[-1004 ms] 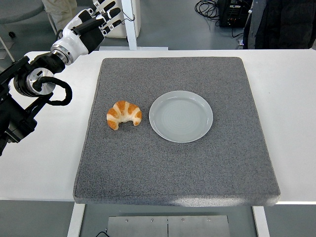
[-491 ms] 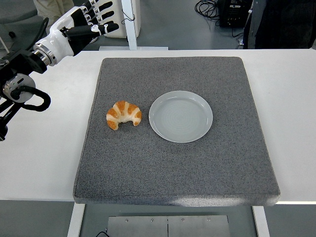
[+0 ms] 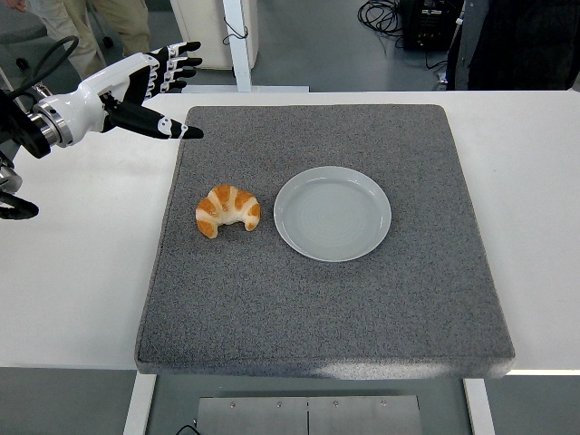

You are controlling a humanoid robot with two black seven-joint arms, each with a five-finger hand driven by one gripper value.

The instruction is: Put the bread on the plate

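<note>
The bread (image 3: 227, 210) is being left lying on the grey mat (image 3: 272, 308) just left of the empty plate (image 3: 333, 213), while the left hand (image 3: 145, 91) is being held above the bench's (image 3: 82, 272) far-left area, fingers (image 3: 177, 62) spread and gripping nothing.

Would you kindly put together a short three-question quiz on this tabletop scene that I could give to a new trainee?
1. True or false: the croissant already lies on the grey plate.
2. Which hand is in view? A) the left hand, fingers spread and holding nothing; B) the right hand, closed on the croissant; C) both hands, over the plate.
3. Fill in the missing word: the croissant and the plate both rest on the grey ____ that covers the white table.

Key
1. False: it lies on the mat, just left of the plate.
2. A.
3. mat.
</note>
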